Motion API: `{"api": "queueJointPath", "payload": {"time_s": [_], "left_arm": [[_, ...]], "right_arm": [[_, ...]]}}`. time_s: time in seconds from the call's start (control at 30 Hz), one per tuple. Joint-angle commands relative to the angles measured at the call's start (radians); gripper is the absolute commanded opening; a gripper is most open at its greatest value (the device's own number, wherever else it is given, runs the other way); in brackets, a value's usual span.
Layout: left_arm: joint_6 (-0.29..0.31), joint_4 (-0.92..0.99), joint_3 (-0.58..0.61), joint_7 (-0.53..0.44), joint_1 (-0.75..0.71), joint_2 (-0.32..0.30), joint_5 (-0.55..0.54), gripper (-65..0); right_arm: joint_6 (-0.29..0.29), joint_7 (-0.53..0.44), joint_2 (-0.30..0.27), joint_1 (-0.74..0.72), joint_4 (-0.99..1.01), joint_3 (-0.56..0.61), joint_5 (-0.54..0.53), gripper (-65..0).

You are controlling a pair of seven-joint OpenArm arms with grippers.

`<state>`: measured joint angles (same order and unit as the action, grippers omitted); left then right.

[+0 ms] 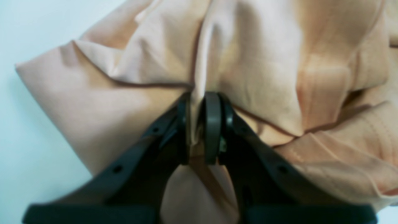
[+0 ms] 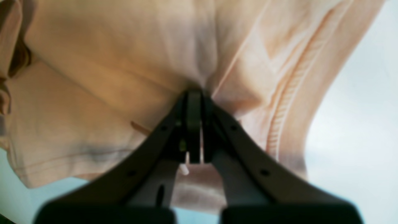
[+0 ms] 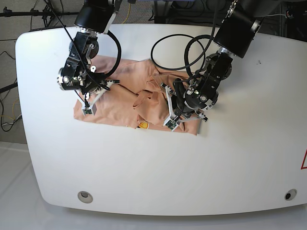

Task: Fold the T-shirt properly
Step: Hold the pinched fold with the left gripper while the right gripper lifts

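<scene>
The peach T-shirt [image 3: 129, 98] lies rumpled on the white table [image 3: 158, 167], with its small yellow-and-black mark [image 3: 143, 125] near the front edge. My left gripper [image 1: 200, 124] is shut on a pinched ridge of the T-shirt [image 1: 255, 62]; in the base view it [image 3: 171, 123] sits at the shirt's front right part. My right gripper [image 2: 194, 124] is shut on a fold of the T-shirt [image 2: 108, 77] beside a ribbed seam [image 2: 289, 102]; in the base view it [image 3: 88, 110] is at the shirt's left edge.
Black cables [image 3: 177, 48] loop over the table behind the shirt. Two round holes [image 3: 85, 196] sit near the table's front corners. Bare tabletop shows in front of the shirt and to the right.
</scene>
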<state>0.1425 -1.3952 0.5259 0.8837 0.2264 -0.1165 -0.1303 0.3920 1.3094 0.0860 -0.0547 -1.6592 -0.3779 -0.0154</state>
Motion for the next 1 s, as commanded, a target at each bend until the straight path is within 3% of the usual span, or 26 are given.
{"api": "queueJointPath", "payload": {"time_s": [0.0,0.4,0.97], "left_arm": [[-0.002,-0.017,-0.005,0.004,0.012,-0.001,0.008,-60.1],[-0.002,-0.022,-0.005,0.004,0.015,-0.002,0.007,-60.1],[-0.005,-0.014,-0.005,-0.068,-0.035,-0.004,0.01,-60.1]], "right_arm": [[0.0,0.023,0.001,-0.007,0.001,0.003,0.007,-65.0],[0.0,0.023,0.001,-0.03,-0.02,0.003,0.007,-65.0],[0.0,0.023,0.051,-0.032,-0.276,-0.003,0.007,-65.0]]}}
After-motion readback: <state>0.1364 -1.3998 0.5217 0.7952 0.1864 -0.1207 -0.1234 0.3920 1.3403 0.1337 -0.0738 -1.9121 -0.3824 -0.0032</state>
